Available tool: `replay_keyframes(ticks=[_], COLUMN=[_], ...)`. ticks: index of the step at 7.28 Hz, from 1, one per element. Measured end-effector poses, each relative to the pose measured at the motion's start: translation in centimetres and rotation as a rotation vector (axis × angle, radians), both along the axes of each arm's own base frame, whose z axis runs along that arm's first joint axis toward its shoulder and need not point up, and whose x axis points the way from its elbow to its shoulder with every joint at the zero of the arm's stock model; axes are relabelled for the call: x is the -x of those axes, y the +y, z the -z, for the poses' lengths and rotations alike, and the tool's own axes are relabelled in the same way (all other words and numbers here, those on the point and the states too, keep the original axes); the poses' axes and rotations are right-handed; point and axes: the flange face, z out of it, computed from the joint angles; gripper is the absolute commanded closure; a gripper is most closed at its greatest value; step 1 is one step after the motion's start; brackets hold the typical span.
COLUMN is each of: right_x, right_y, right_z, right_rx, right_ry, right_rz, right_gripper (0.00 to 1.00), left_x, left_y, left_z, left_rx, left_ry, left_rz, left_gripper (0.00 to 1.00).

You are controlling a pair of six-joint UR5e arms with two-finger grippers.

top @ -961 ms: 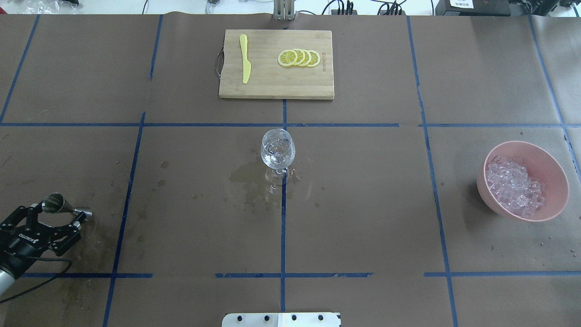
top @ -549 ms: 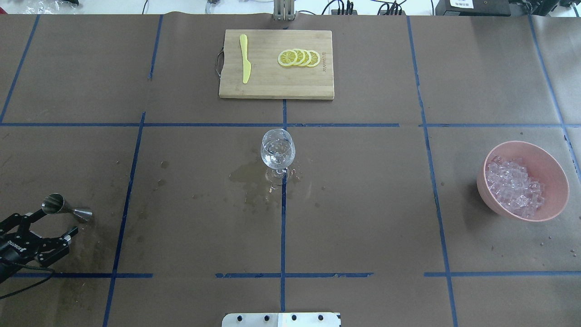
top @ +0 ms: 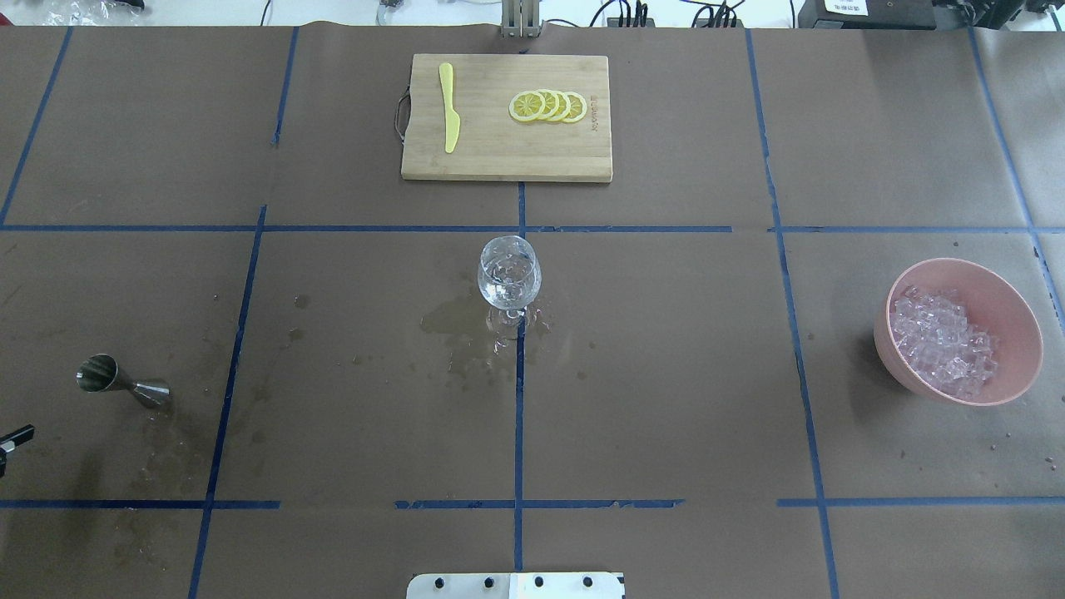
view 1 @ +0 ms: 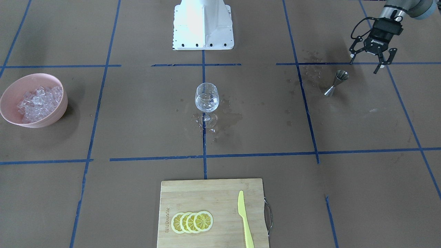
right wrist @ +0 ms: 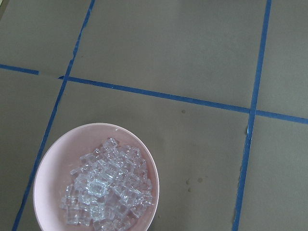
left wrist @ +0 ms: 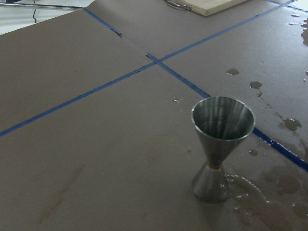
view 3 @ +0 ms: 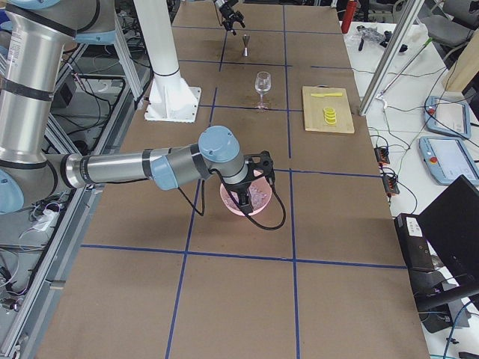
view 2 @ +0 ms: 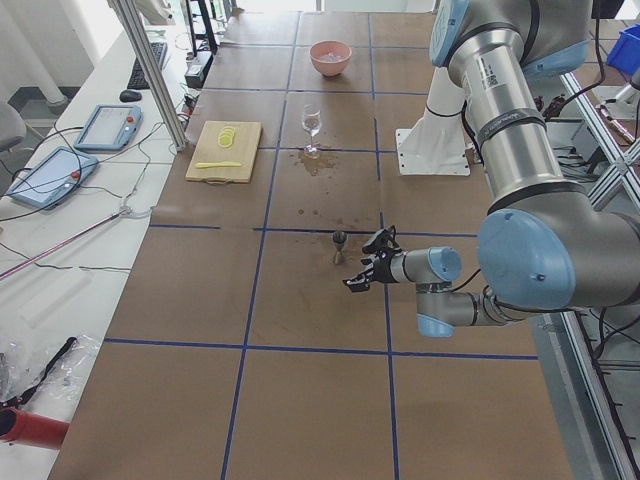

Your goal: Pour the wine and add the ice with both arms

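The wine glass [view 1: 206, 103] stands upright with a little clear wine [view 1: 206, 106] in its bowl and wet patches [view 1: 231, 119] round its foot. Well off to the glass's left (the robot's left) a steel jigger [view 1: 336, 82] stands upright. The left gripper [view 1: 366, 64] hovers just farther out from the glass than the jigger, fingers spread wide, holding nothing. Well off to the glass's right the ice [view 1: 38, 100] lies heaped in a pink bowl [view 1: 51, 119]. The right gripper [view 3: 248, 188] hangs over that bowl; its fingers are apart.
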Motion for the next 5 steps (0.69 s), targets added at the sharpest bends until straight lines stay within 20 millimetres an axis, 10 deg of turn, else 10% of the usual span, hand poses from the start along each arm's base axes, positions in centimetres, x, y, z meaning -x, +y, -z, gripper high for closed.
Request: replay_keyframes(ticks=[3, 5], right_x=[0.0, 0.0], right_y=[0.0, -0.1], right_z=[0.2, 0.9], right_rx=[-0.003, -0.011], right_ry=[0.000, -0.002], right_rz=[-0.002, -0.006], right_gripper=[0.00, 0.00], left_x=[6.2, 9.2], left_y=[-4.6, -12.2], left_z=[-0.9, 0.3], left_rx=[-0.003, 0.031], left_ry=[-0.084, -0.156], left_rz=[-0.002, 0.015], left_gripper=[0.00, 0.00])
